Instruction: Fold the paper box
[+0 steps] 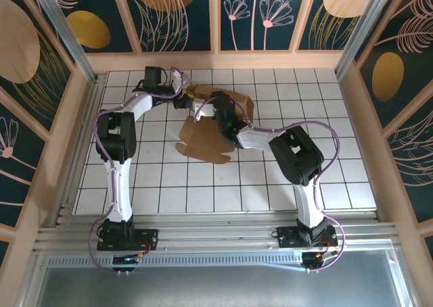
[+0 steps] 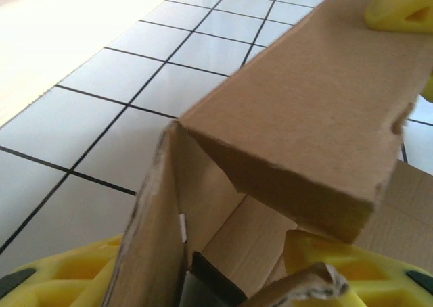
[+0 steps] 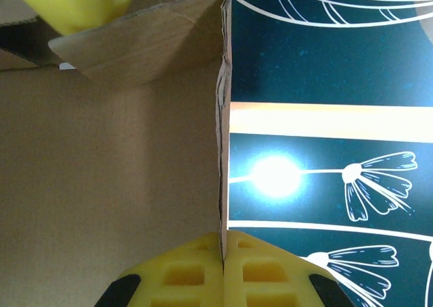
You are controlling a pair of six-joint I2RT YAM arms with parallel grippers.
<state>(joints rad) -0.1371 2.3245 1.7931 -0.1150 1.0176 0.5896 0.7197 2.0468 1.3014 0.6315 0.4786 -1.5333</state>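
- While my right fingers (image 3: 203,276) are pressed together, they pinch the thin edge of an upright wall of the paper box (image 1: 203,139), a plain brown die-cut cardboard sheet with flaps and tabs, partly raised.
- That pinched wall runs straight out from the right fingers. Brown cardboard lies on one side of it and the dark blue flower-patterned enclosure wall (image 3: 325,63) on the other.
- My left fingers (image 2: 67,276) stand spread, one yellow pad on each side of a standing cardboard corner. I cannot tell whether either pad presses it.
- Just beyond the left fingers a cardboard flap (image 2: 304,124) leans tilted over that corner, and a yellow tip of the right fingers sits at its far upper edge.
- Seen from above, both sets of fingers are close together at the raised far part of the box. Its flat flaps with rounded tabs lie on the white tiled worktop (image 1: 284,175), on the near side of the fingers.
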